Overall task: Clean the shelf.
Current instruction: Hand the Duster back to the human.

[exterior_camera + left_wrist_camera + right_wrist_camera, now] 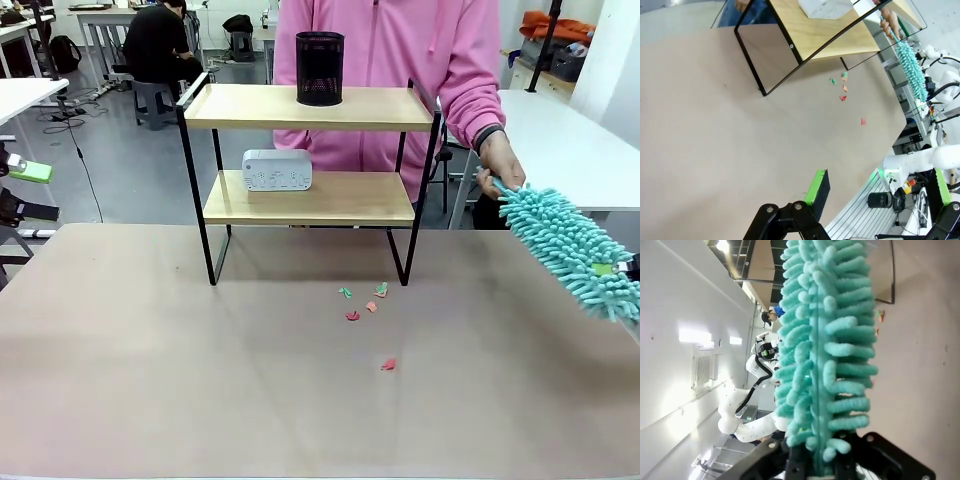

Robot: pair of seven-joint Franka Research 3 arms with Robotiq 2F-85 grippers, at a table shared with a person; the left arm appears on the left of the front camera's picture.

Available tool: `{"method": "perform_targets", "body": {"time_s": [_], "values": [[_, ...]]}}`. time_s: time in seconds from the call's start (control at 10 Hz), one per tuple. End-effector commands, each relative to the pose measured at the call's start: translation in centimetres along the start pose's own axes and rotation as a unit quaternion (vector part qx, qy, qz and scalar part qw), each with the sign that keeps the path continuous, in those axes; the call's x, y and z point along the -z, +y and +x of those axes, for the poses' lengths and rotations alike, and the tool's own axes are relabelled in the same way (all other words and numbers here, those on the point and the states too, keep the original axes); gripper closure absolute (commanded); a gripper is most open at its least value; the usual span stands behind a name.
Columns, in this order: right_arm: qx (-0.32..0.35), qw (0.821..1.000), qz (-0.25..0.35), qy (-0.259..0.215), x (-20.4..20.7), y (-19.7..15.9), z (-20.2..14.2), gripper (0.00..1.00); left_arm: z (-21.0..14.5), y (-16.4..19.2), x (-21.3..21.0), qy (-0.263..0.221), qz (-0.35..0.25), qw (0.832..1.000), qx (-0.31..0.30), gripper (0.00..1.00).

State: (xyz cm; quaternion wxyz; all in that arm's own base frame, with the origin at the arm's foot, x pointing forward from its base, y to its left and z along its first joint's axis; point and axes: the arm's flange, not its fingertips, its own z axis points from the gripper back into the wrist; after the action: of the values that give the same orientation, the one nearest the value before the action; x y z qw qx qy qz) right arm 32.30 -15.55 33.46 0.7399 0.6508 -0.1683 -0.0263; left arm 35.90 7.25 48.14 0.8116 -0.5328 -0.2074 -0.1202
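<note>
Between the right gripper's [812, 467] black fingers rises a teal chenille duster [825, 345], clamped at its base and running straight up away from the wrist camera. From the front, the duster [570, 250] slants up and leftward from the picture's right edge, where that gripper sits mostly out of frame. At the duster's far tip, a person's hand [500, 170] in a pink sleeve grips its end.

Left of and beyond that tip stands the shelf [310, 107], its black frame feet planted on the tan tabletop [150, 380]. On its upper board sits a black mesh cup [320, 68]; on the lower board, a small white box-shaped device [277, 169] rests toward the left.

Nearer the robot than the shelf's right foot, and well left of the duster, small red, orange and green paper scraps [362, 305] lie scattered on the tabletop, with one red scrap [388, 365] apart, closer to the robot.

The left gripper [877, 185] hangs over the table's near left part with its green-padded fingers [816, 186] spread wide, holding nothing. Ahead of it, well apart, the shelf [810, 35] appears tilted by the wrist's roll, with the scraps [840, 85] just past its foot.
</note>
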Motion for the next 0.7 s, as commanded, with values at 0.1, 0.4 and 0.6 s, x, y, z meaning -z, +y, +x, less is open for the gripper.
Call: {"method": "perform_targets", "body": {"time_s": [0.1, 0.4, 0.6], "values": [[-0.002, 1.000, 0.008, -0.006, 0.9, 0.2, 0.9, 0.77, -0.2, -0.1, -0.3, 0.001, 0.000, 1.000, 0.000, 0.00], [-0.004, 1.000, -0.003, -0.016, 1.1, 0.4, 0.9, 0.00, -0.2, -0.1, -0.3, 0.001, 0.000, 1.000, 0.000, 0.00], [-0.021, 1.000, 0.009, -0.016, 0.5, 1.6, 0.5, 0.00, -0.2, -0.1, -0.3, 0.001, 0.000, 1.000, 0.000, 0.00]]}}
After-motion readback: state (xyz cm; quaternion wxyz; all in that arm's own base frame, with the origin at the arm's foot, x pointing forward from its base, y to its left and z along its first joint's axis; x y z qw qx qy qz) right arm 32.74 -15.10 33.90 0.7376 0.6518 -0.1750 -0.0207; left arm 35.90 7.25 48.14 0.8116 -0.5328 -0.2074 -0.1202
